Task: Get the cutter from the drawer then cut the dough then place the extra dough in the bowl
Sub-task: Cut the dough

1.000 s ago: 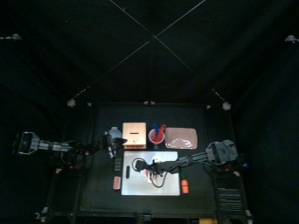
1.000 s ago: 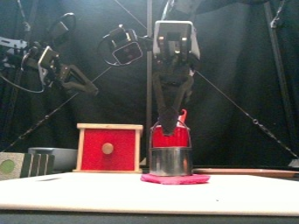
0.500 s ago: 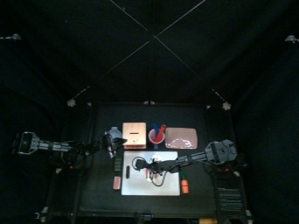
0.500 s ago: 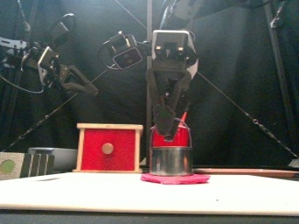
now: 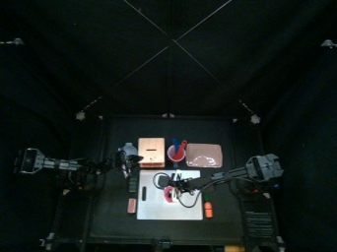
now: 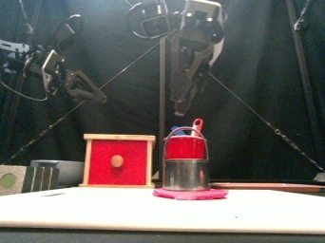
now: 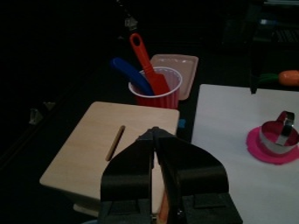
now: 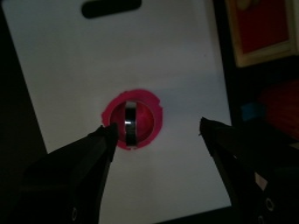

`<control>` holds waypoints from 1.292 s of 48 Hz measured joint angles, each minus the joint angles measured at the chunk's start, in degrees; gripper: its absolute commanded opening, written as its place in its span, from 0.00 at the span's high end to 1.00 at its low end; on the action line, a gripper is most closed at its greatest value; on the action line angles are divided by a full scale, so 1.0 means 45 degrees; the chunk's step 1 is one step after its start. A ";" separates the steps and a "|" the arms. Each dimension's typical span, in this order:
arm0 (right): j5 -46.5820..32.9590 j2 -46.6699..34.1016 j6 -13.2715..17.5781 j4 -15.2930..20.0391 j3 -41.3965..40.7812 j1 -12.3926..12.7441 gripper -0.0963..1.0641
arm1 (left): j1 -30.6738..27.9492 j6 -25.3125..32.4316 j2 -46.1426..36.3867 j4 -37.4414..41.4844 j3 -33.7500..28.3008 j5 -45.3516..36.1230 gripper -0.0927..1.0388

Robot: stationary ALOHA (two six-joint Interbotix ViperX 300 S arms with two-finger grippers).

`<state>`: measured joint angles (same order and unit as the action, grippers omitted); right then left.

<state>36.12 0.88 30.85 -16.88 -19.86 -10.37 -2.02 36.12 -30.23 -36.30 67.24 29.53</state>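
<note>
Pink dough [image 8: 142, 145] lies on the white board [image 8: 70, 70], cutter [image 8: 129, 122] standing on it. Our right gripper [image 8: 159, 129] hangs above, jaws spread, empty. Our left gripper [image 7: 158, 144] rests closed over the wooden box [image 7: 100, 144]. We reckon the cut is made; next, pinch the outer ring free.

White cutting board [image 8: 70, 87]; pink dough [image 8: 149, 133]; silver metal cutter [image 6: 185, 175]; red cup [image 6: 185, 147]; pale wooden box [image 6: 118, 161], red drawer front; pink tray [image 5: 211, 156].

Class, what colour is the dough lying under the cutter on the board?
Pink. The dough shows best in the front view, flat beneath the metal cutter.
</note>
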 measured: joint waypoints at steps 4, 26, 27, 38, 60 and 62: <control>-0.1484 0.0898 0.0000 -0.0273 -0.1094 -0.0039 0.04 | 0.0215 0.0059 0.0000 0.0020 -0.0137 0.0000 0.52; -1.1426 0.4336 0.0078 -0.1133 -0.7676 0.0859 0.04 | 0.2246 0.0000 0.2168 0.1348 -0.1328 0.0625 0.49; -1.1777 0.4336 0.0039 -0.1152 -0.7832 0.0938 0.04 | 0.2344 0.0000 0.2285 0.1387 -0.1406 0.0645 0.49; -1.4238 0.3848 -0.1113 -0.0938 -0.8867 0.1758 0.04 | 0.3438 -0.1719 0.4023 0.1543 -0.2168 0.1836 0.40; -1.9980 0.1211 -0.8047 0.6523 -0.9785 0.0176 0.04 | 0.4531 -0.7422 0.8770 0.4980 -0.2559 0.7402 0.15; -2.0391 0.0762 -0.8496 0.7578 -0.9707 -0.0488 0.04 | 0.4531 -0.7422 0.9180 0.5059 -0.2773 0.7461 0.13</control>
<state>-55.63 4.31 -7.38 17.23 -63.54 -12.57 18.37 2.72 11.07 -13.54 54.76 63.11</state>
